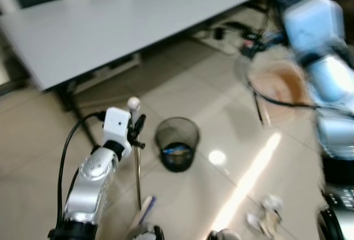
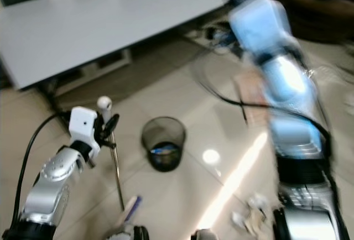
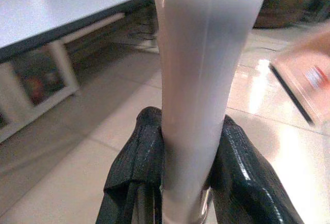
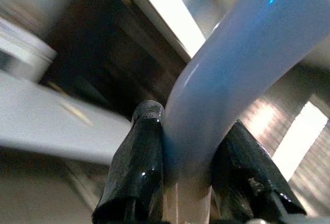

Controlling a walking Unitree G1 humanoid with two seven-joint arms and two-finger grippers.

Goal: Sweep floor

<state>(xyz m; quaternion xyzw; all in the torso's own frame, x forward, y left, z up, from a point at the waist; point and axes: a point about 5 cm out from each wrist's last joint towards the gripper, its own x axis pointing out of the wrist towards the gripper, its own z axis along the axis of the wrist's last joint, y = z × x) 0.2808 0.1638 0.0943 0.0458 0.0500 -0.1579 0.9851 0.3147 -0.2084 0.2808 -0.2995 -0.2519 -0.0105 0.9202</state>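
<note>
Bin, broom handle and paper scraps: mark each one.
Bin (image 1: 177,138), left eye view, on its mesh wall.
Broom handle (image 3: 198,105), left wrist view, on the pale shaft between the left hand's fingers.
Paper scraps (image 1: 265,213), left eye view, on the crumpled pile.

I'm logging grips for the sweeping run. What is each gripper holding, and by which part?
The left gripper clamps the broom handle near its top. The right gripper clamps the dustpan's pale blue handle.

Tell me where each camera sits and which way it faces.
Head eyes: forward and down at table, bin, litter; both arms show.
Left wrist: along left pincer, shut on broom handle.
Right wrist: along right pincer, shut on blue handle.
Shared: left wrist and head see the table.
</note>
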